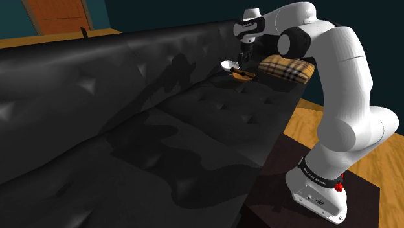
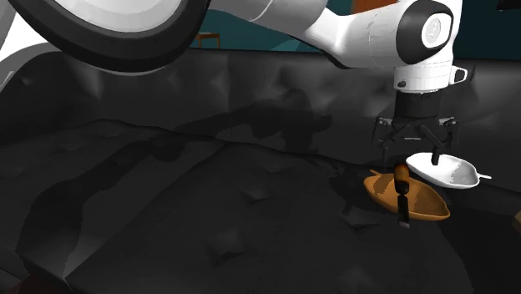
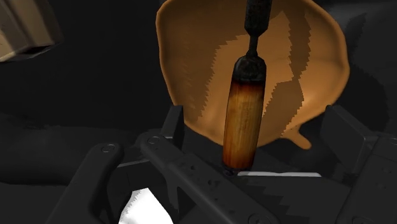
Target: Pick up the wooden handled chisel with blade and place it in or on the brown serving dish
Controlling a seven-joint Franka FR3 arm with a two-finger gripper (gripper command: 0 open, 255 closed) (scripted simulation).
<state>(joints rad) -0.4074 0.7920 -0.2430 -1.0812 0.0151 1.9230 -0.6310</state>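
- The chisel (image 3: 243, 118) lies across the dish (image 3: 197, 70). Its wooden handle lies over one rim and its dark blade reaches across the brown hollow to the opposite rim.
- The end effector's fingers (image 3: 174, 127) stand wide apart on either side of the handle, with a clear gap on each side. Nothing is clamped.
- In the second exterior view the blade's lower end overlaps the dish's near rim. I cannot tell whether the tip touches the dish or sits just above it.
- Step in hand, as I judge it: backing away from the placed chisel, which is the last part of placing. Pick-up and carry look done, and the chisel already lies on the dish, let go.
- The next move calls for a straight lift away along the line of the fingers, with the fingers apart, so neither pad clips the handle.
- The chisel already lies across the dish. It is worth checking that it stays on the dish.
- The white bowl (image 2: 447, 171) sits just beside the dish, close under one finger, so the retreat should keep clear of it.
- Dish and bowl rest on the black tufted sofa seat, with a plaid cushion (image 1: 285, 68) near them.
- Writing: there is small light print on the dark band (image 1: 316, 175) at the foot of the arm (image 1: 343, 78), above the stand (image 1: 272, 184). It is too small to read.
- No label or brand shows on the chisel, dish or bowl.
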